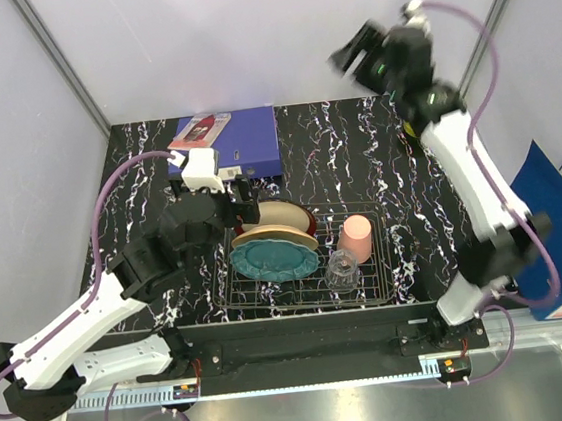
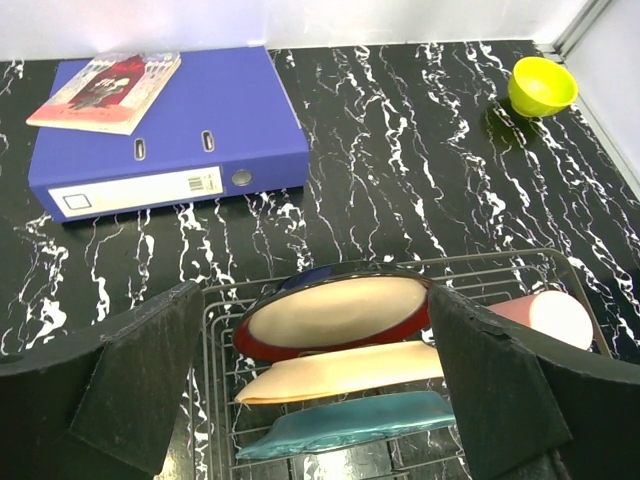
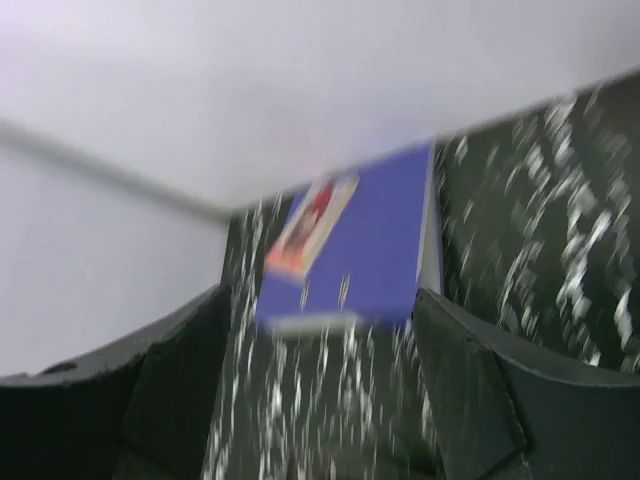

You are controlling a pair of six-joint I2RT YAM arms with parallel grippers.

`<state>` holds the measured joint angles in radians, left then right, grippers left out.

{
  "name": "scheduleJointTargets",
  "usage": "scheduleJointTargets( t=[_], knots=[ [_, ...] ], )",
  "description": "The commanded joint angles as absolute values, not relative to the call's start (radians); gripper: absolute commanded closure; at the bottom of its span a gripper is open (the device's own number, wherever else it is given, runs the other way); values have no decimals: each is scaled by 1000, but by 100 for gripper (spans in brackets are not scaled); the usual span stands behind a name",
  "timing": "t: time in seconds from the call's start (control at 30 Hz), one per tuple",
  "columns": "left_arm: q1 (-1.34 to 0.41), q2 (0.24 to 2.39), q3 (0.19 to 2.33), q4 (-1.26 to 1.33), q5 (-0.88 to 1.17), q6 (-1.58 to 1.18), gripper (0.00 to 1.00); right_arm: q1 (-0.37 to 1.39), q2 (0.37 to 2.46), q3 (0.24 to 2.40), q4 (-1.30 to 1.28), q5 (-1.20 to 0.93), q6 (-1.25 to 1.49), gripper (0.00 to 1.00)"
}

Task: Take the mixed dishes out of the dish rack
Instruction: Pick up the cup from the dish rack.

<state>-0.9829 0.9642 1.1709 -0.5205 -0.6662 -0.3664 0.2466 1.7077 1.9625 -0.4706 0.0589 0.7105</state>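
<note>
- Step in hand: unloading the pink cup with the right hand. The left hand [image 1: 247, 201] hangs over the back left part of the rack [image 1: 374, 279], lined up on the three plates that stand on edge there.
- Left hand state: the fingers [image 2: 140, 380] are spread wide and grip nothing. In the left wrist view one finger lies on each side of the plate row, clear of all three plates.
- Plate order: the red-rimmed plate [image 2: 335, 315] is farthest from the arm bases and closest to the fingertips. The cream-yellow plate [image 2: 340, 372] comes next. The teal plate [image 1: 274, 258] is nearest the bases.
- Other dishes in the rack: the pink cup [image 1: 358, 238] sits in the right half, and the glass [image 1: 343, 269] is just beside it, toward the near edge.
- Progress: the yellow-green bowl [image 2: 541, 86] stands on the desk [image 1: 355, 152] at the far right, well apart from the rack. It appears to be unloaded, which leaves five pieces, so the task is judged to be at an early stage.
- Right hand [image 3: 320, 340] state: it is raised high over the far right of the desk, well apart from the rack. The fingers are apart with nothing between them, though the right wrist view is blurred.
- Next move, as a judgement: bring the right hand to the pink cup, lower, grip, then lift straight up clear of the wires.
- Caution: the plates stand close together, so a finger could strike the neighbouring plate.
</note>
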Motion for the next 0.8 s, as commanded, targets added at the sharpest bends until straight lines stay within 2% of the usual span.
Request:
scheduleJointTargets(
  t=[0.0, 0.2, 0.33, 0.37, 0.5, 0.77],
  knots=[
    [-962, 945, 1154, -525, -647, -405, 1, 380, 1409, 1460, -295, 188, 646, 21],
    [-946, 953, 1100, -554, -638, -423, 1, 603, 1171, 1174, -388, 337, 562, 22],
    [-939, 968, 1080, -560, -635, -454, 1, 730, 1097, 1134, -581, 442, 560, 22],
    [-939, 969, 1077, -560, -635, -460, 1, 758, 1092, 1128, -613, 463, 571, 19],
    [-937, 988, 1072, -555, -623, -469, 1, 811, 1062, 1065, -712, 528, 640, 13],
    [-937, 1008, 1085, -554, -603, -465, 1, 824, 1048, 1011, -816, 595, 681, 10]
  ],
)
